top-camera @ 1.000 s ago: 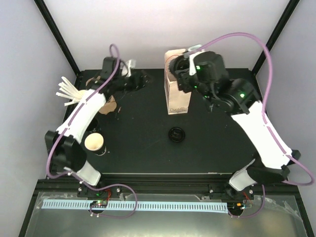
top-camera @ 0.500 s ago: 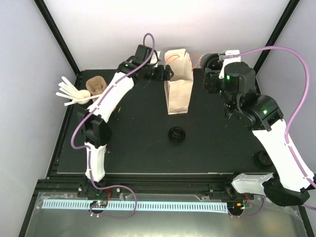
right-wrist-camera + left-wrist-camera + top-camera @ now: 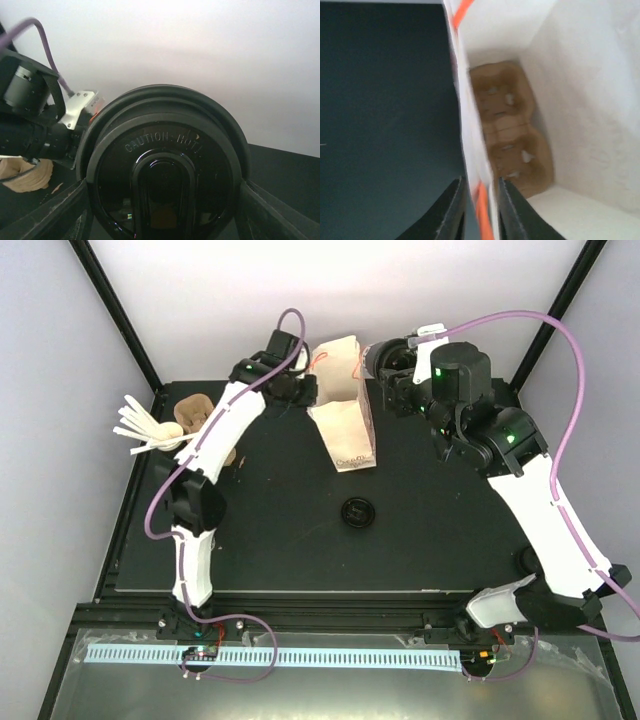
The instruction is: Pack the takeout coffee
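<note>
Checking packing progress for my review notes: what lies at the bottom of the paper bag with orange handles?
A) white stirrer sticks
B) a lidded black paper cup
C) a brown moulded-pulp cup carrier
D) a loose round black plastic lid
C: the left wrist view looks down into the paper bag with orange handles and shows a brown moulded-pulp cup carrier lying on its floor, with no cup visible in it.

Two white-shelled arms point(image 3: 540, 515) with black joints, green indicator lights and looping purple cables point(image 3: 548, 328).
</note>
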